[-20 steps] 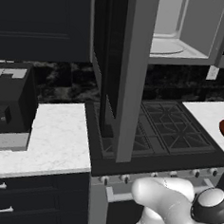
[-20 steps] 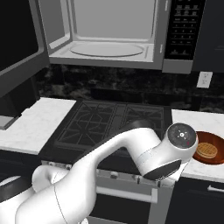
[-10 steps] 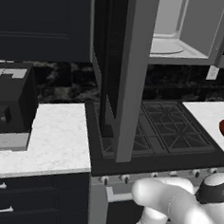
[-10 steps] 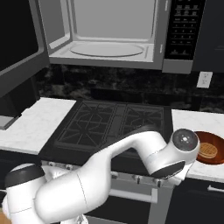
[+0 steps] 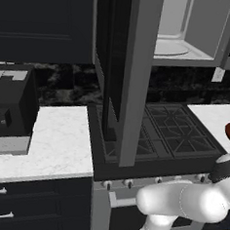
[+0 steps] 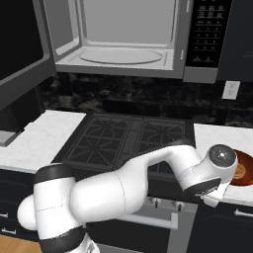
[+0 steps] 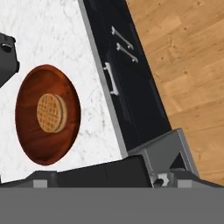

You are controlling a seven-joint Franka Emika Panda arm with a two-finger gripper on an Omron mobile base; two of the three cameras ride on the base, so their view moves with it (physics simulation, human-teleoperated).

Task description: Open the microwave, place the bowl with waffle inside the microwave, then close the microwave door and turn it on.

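The microwave (image 6: pixel 123 34) hangs above the stove with its light grey interior and round turntable (image 6: pixel 121 55) exposed, and its dark control strip (image 6: pixel 207 34) on the right. The microwave door (image 5: pixel 129 79) stands swung wide open, edge-on in the left base view. The reddish-brown bowl (image 7: pixel 48 113) holds a round waffle (image 7: pixel 51 113) and rests on the white counter right of the stove. In the right base view my wrist (image 6: pixel 221 157) covers part of the bowl (image 6: pixel 243 170). My hand hangs at the counter's front edge beside the bowl, and its fingers are spread open.
A black stove (image 6: pixel 128 141) lies under the microwave. A black boxy appliance (image 5: pixel 10 104) stands on the left counter (image 5: pixel 56 141). Dark cabinet drawers (image 7: pixel 127 83) and a wood floor (image 7: pixel 188 65) lie below the right counter (image 7: pixel 87 52). A wall outlet (image 6: pixel 230 90) is behind the bowl.
My arm has swung further right and a little lower, bringing the wrist up against the bowl's side of the counter. The microwave, its door and the bowl have not moved.
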